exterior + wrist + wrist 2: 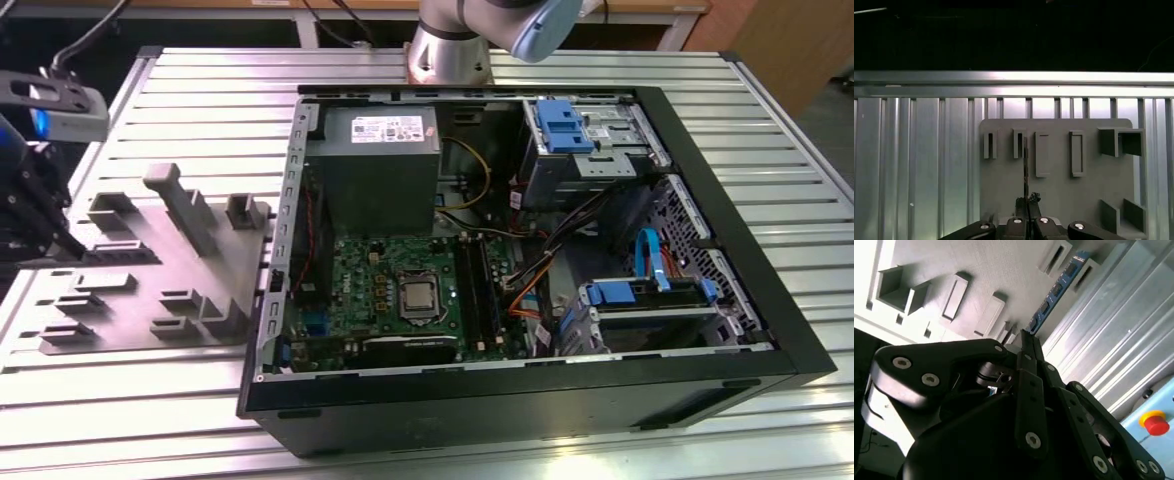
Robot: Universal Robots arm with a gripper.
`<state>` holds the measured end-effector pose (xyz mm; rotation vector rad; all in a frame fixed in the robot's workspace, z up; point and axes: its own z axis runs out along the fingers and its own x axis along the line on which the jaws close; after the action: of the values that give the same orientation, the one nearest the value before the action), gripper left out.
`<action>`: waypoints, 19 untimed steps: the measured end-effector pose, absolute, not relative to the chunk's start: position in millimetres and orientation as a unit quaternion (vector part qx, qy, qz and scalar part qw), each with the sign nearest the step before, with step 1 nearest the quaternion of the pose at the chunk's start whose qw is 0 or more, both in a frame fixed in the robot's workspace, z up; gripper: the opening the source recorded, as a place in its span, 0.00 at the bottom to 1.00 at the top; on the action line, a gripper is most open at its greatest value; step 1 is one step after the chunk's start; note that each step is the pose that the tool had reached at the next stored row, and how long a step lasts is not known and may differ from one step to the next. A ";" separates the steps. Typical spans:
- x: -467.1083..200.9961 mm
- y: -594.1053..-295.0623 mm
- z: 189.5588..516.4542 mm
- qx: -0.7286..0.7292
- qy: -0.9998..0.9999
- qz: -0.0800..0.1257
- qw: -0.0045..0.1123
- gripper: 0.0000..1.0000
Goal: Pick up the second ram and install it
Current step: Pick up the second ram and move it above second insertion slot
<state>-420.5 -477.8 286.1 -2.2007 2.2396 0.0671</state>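
Observation:
The second ram [1056, 290] is a narrow blue circuit stick; it runs from my fingertips toward the slotted holders of the grey fixture plate [979, 270]. In the first wrist view the ram [1025, 160] shows edge-on as a thin dark line over the fixture plate [1054, 195]. My gripper [1026, 337] [1026, 202] is shut on the ram's near end. In the exterior view the gripper [47, 240] hangs over the fixture plate [160, 290] at that view's left. Whether the ram still rests in a holder I cannot tell.
The open computer case [747, 350] lies on the slatted metal table [200, 110], with the motherboard [400, 290], its black memory slots [478, 285] and the grey power supply [380, 160] inside. The arm's base [447, 50] stands behind. A red button [1156, 422] sits beside the table.

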 end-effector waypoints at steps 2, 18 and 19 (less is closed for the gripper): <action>-420.5 -477.8 293.9 -0.701 0.713 0.021 0.001 0.12; -420.6 -477.8 341.9 -0.701 0.713 0.021 0.001 0.12; -420.5 -477.8 345.0 -0.701 0.713 0.021 0.001 0.12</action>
<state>-420.5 -477.8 345.0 -2.2003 2.2392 0.0659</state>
